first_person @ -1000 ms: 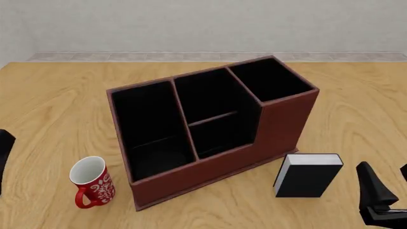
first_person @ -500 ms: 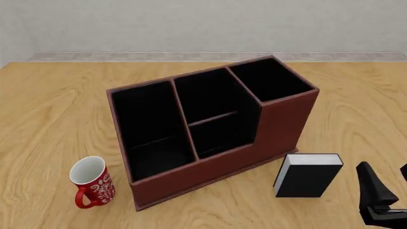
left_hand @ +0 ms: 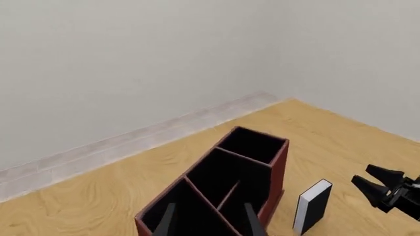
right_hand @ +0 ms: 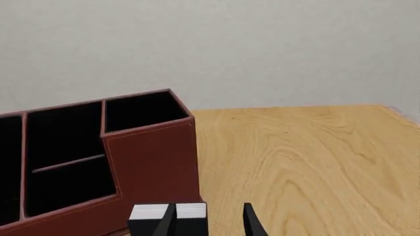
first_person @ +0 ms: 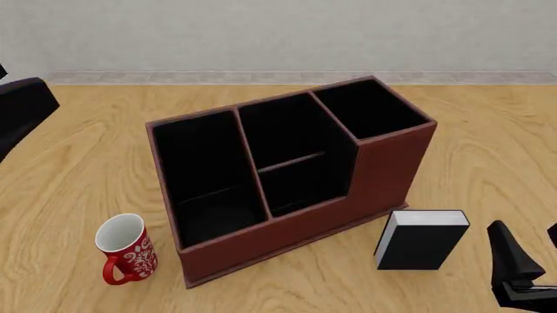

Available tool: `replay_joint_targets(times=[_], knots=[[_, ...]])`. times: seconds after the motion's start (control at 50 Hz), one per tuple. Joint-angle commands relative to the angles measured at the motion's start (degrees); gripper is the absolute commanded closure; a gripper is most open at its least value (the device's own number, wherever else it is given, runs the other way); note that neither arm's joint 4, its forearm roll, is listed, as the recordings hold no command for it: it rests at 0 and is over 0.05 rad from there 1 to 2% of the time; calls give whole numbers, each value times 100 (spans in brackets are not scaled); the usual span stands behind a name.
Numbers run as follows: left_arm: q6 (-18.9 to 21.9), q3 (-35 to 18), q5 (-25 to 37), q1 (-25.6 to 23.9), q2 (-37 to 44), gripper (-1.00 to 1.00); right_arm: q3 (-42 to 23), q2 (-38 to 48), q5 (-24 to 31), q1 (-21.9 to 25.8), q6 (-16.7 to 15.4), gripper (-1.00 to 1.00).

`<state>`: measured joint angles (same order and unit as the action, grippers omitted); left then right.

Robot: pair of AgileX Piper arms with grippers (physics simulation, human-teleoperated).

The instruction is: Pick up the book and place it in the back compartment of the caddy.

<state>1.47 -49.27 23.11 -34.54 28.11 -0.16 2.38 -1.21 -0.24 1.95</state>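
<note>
The book (first_person: 422, 240) stands upright on the table just right of the caddy's near corner, black cover toward me and white pages on top. The dark red-brown caddy (first_person: 383, 171) fills the table's middle. Its back compartment (first_person: 303, 184) is the small black cell between the cross divider and the far wall. My right gripper (first_person: 526, 235) is open near the front right edge, a little right of the book. In the right wrist view one finger overlaps the book (right_hand: 151, 216), without holding it. My left gripper (left_hand: 208, 205) is open, high to the left of the caddy (left_hand: 279, 167).
A red and white mug (first_person: 126, 249) stands on the table left of the caddy's near left corner. A dark part of the left arm (first_person: 22, 111) shows at the far left. A pale wall runs behind the table.
The left arm left the lower left edge, was out of the front view half a second ago, and now shows higher at the far left. Right gripper and book have not moved.
</note>
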Motion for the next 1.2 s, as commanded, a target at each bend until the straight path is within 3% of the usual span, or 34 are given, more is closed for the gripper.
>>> replay_joint_targets(times=[0.02,0.38,0.5,0.74,0.98,1.04,1.2], knots=[[321,-362,-209,-570,817,-100,-10,-6,20,0,10,-100],[501,-976,-343,-1418,2254,-100,2,104,-80,-2,49,-100],[770,-792,-560,-1515,2626,-100,-5,45,-23,0,32,-100],[530,-859,-759,-1677,3171,-100,-3,-8,-11,6,-39,-100],[647,-1019,-938,-1978,3819,-100,-7,62,-33,1,43,-100],[887,-963,-1070,-1968,3996,-100,-2,12,-27,7,-30,-100],[699,-1054,-1218,-2215,4298,-100,-8,38,-36,6,-8,-100]])
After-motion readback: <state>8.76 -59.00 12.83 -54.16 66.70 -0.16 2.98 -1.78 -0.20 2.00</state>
